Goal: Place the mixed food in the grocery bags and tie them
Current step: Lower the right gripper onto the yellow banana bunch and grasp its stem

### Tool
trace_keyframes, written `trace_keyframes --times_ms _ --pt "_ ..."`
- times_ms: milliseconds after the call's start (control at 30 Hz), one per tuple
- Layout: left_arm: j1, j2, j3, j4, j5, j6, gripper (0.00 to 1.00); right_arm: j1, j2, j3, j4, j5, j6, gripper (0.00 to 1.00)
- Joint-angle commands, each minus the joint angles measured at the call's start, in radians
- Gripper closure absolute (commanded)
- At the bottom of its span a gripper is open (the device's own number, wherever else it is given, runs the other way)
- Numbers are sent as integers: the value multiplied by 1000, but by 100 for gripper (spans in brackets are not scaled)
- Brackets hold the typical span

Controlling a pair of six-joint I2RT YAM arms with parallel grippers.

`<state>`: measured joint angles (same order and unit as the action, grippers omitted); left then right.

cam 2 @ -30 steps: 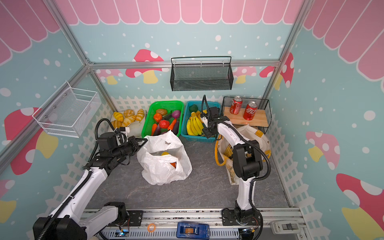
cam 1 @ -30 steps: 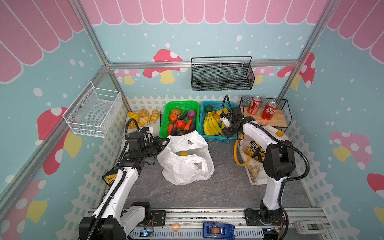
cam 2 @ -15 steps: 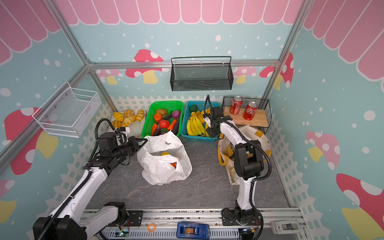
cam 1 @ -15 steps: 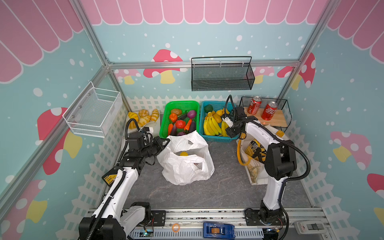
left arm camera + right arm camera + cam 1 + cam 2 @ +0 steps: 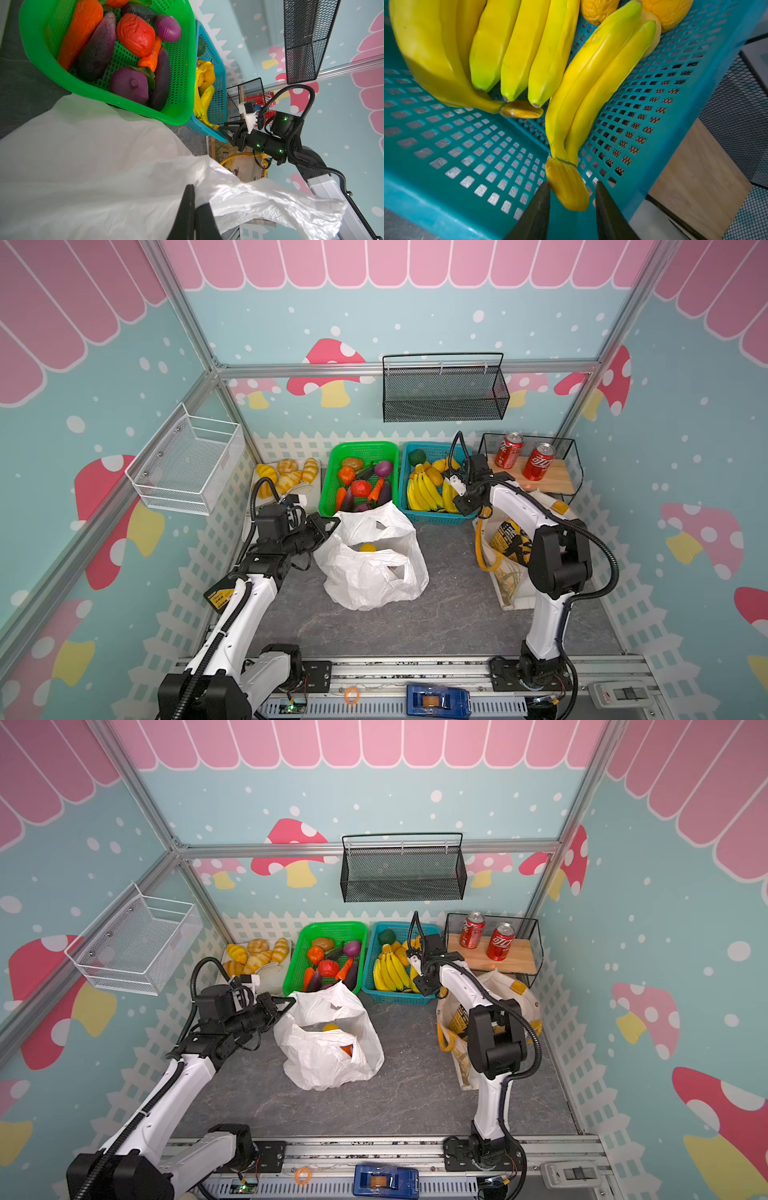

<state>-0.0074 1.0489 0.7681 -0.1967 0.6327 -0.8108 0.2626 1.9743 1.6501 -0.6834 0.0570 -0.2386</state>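
Note:
The white plastic bag (image 5: 374, 572) (image 5: 328, 1052) stands mid-table with its mouth open; a yellow fruit (image 5: 368, 547) shows inside. My left gripper (image 5: 331, 525) (image 5: 196, 194) is shut on the bag's left rim. The cream cloth tote (image 5: 498, 572) (image 5: 455, 1048) lies at the right with a yellow-and-black snack packet (image 5: 509, 535) in it. My right gripper (image 5: 457, 506) (image 5: 572, 187) reaches into the near right corner of the teal basket (image 5: 432, 516). Its open jaws stand on either side of the stem (image 5: 566, 185) of a two-banana bunch (image 5: 591, 93). Knobbly yellow fruits (image 5: 598, 8) lie behind the bananas.
A green basket (image 5: 328, 489) of toy vegetables touches the bag's far side. Bread rolls (image 5: 286, 475) lie at the back left, and two red cans (image 5: 525, 456) stand on a wooden shelf at the back right. Black mesh (image 5: 444, 393) and white wire (image 5: 187, 464) baskets hang on the walls.
My right gripper has shifted only slightly at the teal basket's near right corner, and its jaws have narrowed around the banana stem. The left arm and the bag have not moved.

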Motion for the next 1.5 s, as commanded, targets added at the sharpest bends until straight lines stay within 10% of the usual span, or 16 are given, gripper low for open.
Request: trace_keyframes --times_ms 0,400,1467 --pt "7 4 -12 22 11 -11 100 -3 31 24 -43 10 -29 61" --pt "6 5 -20 29 15 -19 100 -3 110 106 -85 21 -7 58" --pt "6 8 -24 44 15 -30 100 2 -94 124 42 -245 -22 100"
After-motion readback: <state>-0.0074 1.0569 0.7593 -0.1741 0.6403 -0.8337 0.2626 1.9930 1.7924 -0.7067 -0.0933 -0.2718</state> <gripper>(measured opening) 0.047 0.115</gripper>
